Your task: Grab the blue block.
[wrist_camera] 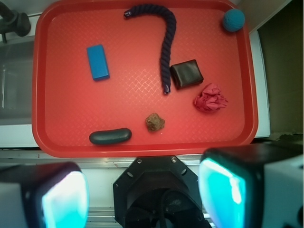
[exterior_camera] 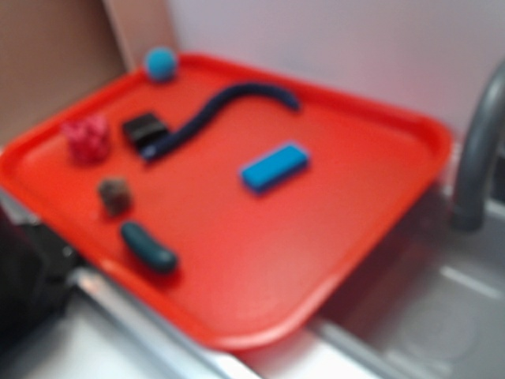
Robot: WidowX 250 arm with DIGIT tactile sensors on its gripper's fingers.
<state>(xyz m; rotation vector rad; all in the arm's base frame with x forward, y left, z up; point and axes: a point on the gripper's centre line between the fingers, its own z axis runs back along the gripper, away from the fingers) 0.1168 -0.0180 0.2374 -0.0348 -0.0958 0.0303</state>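
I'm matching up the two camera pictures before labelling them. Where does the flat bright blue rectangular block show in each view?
Exterior: flat bright blue rectangular block lies right of centre on the red plastic tray.
Wrist: it lies upper left on the tray.
Shared landmark: the dark navy braided rope.

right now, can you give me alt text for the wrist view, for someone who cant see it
Looking straight down, the open gripper hangs over the near edge of a red tray; the blue block lies untouched at its far left. Also on the tray: a navy rope, light-blue ball, black square, pink crumpled lump, brown lump, dark green oblong.
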